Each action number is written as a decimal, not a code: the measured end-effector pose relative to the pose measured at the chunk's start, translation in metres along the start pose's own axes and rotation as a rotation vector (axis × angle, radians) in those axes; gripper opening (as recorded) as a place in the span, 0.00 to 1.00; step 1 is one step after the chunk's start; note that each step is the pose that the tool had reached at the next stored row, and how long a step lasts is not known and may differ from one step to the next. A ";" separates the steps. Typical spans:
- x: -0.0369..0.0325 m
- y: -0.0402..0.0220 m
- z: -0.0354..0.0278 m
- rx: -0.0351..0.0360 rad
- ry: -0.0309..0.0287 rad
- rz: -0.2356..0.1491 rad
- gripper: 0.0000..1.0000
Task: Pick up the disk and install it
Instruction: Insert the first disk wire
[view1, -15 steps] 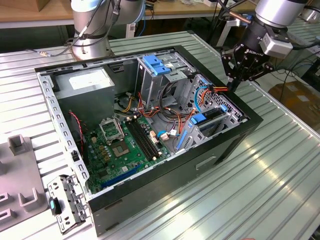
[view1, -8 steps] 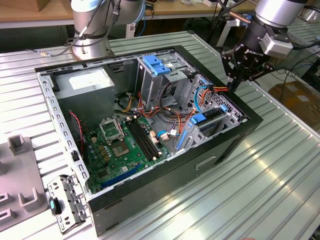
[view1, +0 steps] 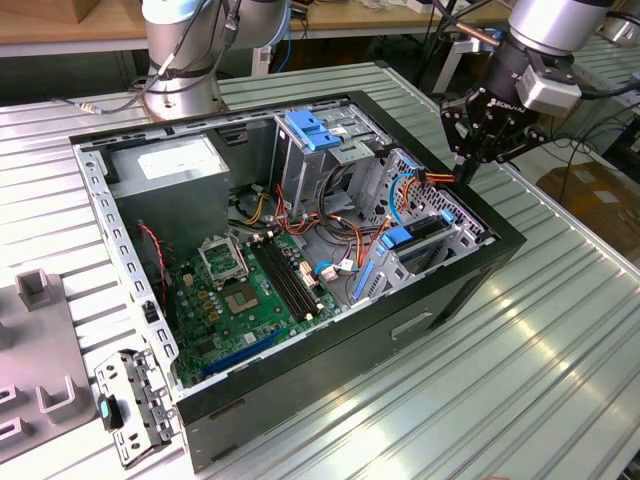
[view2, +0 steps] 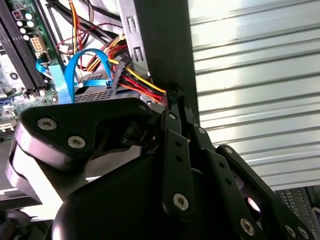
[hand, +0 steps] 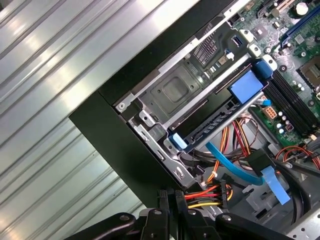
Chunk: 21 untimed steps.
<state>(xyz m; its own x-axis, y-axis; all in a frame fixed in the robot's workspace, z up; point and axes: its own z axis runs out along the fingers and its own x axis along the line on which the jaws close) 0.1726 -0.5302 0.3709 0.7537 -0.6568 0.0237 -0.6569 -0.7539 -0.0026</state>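
In the exterior view my gripper (view1: 465, 165) hangs over the edge of the computer case (view1: 330, 360) toward the exterior view's right. Its fingers are drawn together, with the end of a bundle of red and yellow wires between them. The case lies open on the ribbed metal table (view1: 530, 380), and the power supply (view1: 185, 215) inside carries a white sticker (view1: 178, 158) whose print I cannot read. In the second wrist view the gripper (view2: 174, 95) tip holds the bundle of red and yellow wires (view2: 142, 82), beside the case's black wall. In the first wrist view the disk (hand: 212, 125) sits in a slot of the metal drive cage (hand: 170, 92) inside the case, with blue plastic at both its ends, apart from the gripper (hand: 170, 196).
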 end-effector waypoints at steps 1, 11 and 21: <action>-0.0022 0.0021 0.0000 0.0001 0.0000 0.000 0.16; -0.0077 0.0069 0.0000 -0.0022 0.0003 0.091 0.16; -0.0077 0.0068 0.0002 -0.0059 0.0007 0.251 0.16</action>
<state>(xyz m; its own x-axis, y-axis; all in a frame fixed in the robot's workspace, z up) 0.1623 -0.5303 0.3705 0.5669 -0.8234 0.0238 -0.8236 -0.5672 -0.0026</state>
